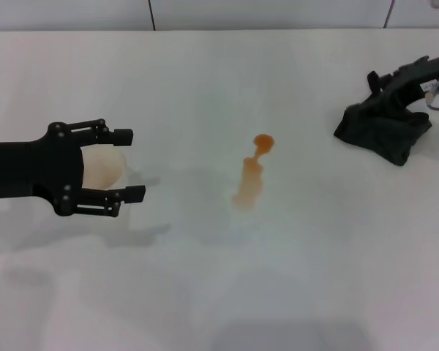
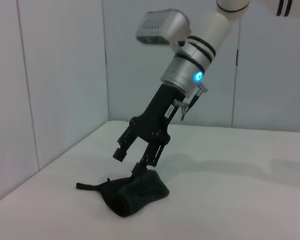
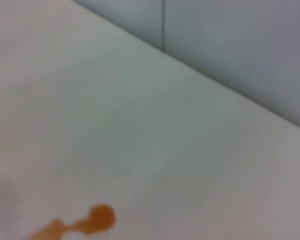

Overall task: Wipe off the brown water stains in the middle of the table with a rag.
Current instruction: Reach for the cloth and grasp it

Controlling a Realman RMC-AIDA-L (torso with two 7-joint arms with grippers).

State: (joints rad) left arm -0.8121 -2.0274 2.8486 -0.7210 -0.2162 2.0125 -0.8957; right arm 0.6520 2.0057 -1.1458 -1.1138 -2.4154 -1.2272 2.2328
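Note:
The brown water stains [image 1: 250, 175] are an orange-brown streak with a small blob at the far end, in the middle of the white table [image 1: 205, 285]. They also show in the right wrist view [image 3: 97, 220]. The black rag [image 1: 384, 131] lies crumpled at the far right. My right gripper [image 1: 369, 99] is above the rag. In the left wrist view its fingers [image 2: 131, 164] stand apart, both tips above the rag [image 2: 137, 195]. My left gripper [image 1: 129, 164] is open at the left, well clear of the stains.
A pale cream paper cup [image 1: 102, 167] shows between my left gripper's fingers. I cannot tell if they touch it. A grey panelled wall [image 1: 205, 13] runs along the table's far edge.

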